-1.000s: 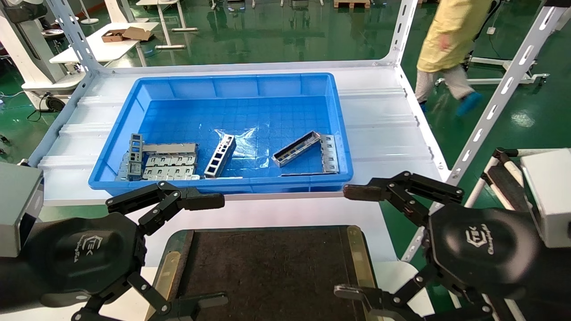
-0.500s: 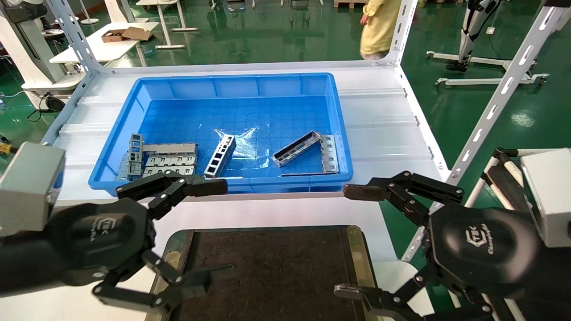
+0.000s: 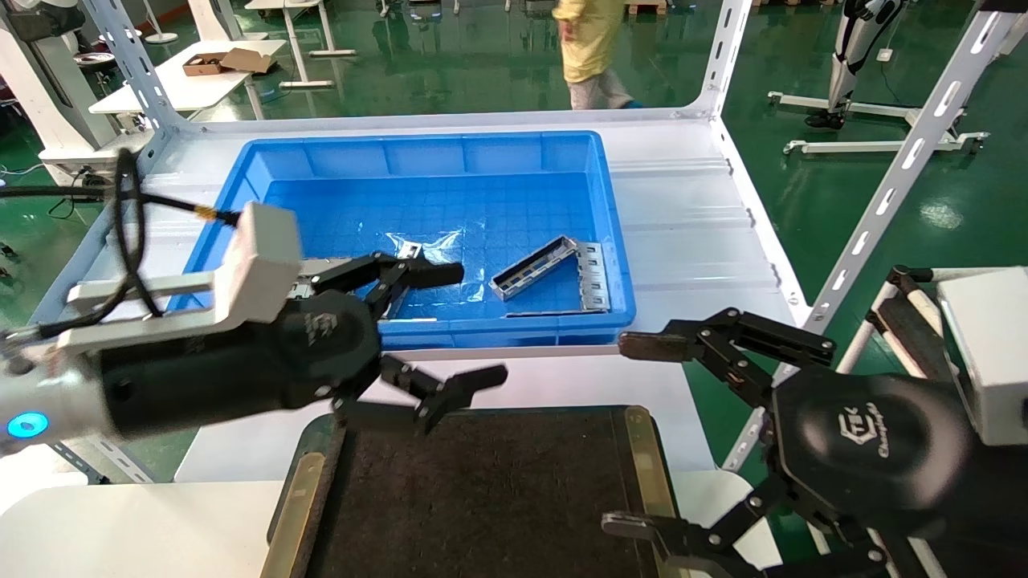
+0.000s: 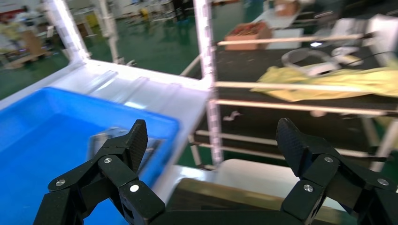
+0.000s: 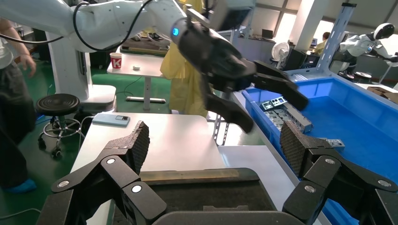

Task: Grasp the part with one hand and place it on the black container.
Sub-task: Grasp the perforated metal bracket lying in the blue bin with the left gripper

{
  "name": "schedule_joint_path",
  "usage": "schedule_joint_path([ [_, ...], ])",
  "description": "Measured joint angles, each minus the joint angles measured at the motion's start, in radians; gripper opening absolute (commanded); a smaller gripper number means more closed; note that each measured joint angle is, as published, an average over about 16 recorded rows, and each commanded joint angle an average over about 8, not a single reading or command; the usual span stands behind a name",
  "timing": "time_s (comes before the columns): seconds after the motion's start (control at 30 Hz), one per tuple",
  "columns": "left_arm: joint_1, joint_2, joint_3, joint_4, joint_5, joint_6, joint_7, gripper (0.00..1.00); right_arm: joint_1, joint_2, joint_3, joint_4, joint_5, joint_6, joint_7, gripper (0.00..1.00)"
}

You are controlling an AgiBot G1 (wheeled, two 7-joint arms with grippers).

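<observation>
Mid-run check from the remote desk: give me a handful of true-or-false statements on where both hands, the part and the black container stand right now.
1. The left hand is open, over the near rim of the blue bin. True.
2. The left hand grips the part. False: the part lies loose in the bin, apart from the hand.
3. The black container carries a part. False: none shows on it.
4. The right hand is open, near the container's right edge. True.
5. The part lies outside the bin. False: it sits inside, toward the right wall.
</observation>
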Motion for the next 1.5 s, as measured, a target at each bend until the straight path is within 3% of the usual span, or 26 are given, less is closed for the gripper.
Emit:
schedule_joint_path([
  [0.57, -0.215, 0.335, 0.117, 0.457, 0.233, -0.182, 0.128, 1.00, 0.000, 0.000, 0.000, 0.000, 0.000, 0.000, 0.000, 1.00],
  [0.87, -0.297, 0.499, 0.139, 0.743, 0.270, -0.314, 0.235, 1.00, 0.000, 0.000, 0.000, 0.000, 0.000, 0.000, 0.000, 1.00],
  [1.13, -0.336, 0.563, 0.184, 0.880, 0.245, -0.401, 0.290, 0.98, 0.000, 0.000, 0.000, 0.000, 0.000, 0.000, 0.000, 0.99],
  [1.17, -0.338, 0.565, 0.193, 0.887, 0.238, -0.409, 0.291, 0.90, 0.000, 0.000, 0.000, 0.000, 0.000, 0.000, 0.000, 0.89],
  [1.4, -0.340, 0.571, 0.276, 0.894, 0.188, -0.455, 0.268, 0.05, 0.000, 0.000, 0.000, 0.000, 0.000, 0.000, 0.000, 0.02],
  [1.43, -0.340, 0.571, 0.289, 0.892, 0.181, -0.462, 0.262, 0.00, 0.000, 0.000, 0.000, 0.000, 0.000, 0.000, 0.000, 0.00],
  [1.5, -0.340, 0.571, 0.316, 0.887, 0.167, -0.477, 0.248, 0.00, 0.000, 0.000, 0.000, 0.000, 0.000, 0.000, 0.000, 0.00],
])
